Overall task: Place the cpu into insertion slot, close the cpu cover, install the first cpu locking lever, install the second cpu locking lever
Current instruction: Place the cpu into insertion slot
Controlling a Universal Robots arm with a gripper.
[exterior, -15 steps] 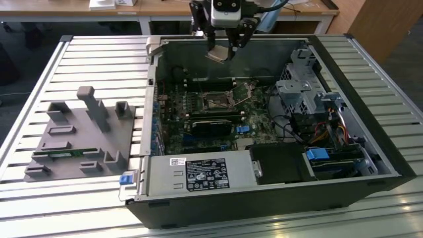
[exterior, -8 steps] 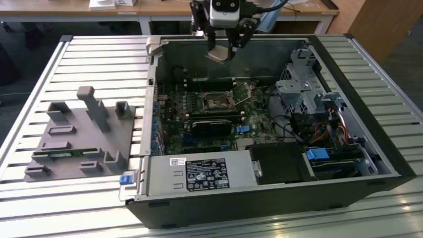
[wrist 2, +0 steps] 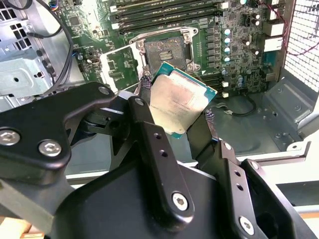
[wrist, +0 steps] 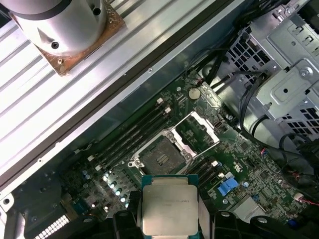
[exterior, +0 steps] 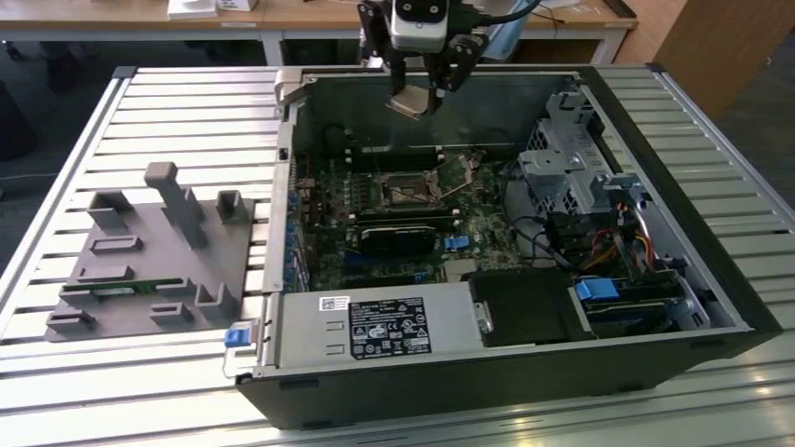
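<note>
Gripper clamps the cpu by its edges, high over the case's far edge. Empty socket lies below, toward case centre, with the cpu cover raised.

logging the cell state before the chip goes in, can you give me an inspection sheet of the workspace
surface: slatted metal table carrying the open computer case
job's things: cpu held over the open case; insertion slot empty; cpu cover swung open
clutter: grey fixture on the table at the exterior view's left
grippers: gripper shut on the cpu
cables: cable bundle by the drive bays, apart from the insertion slot
surroundings: wooden desks behind the table
</note>
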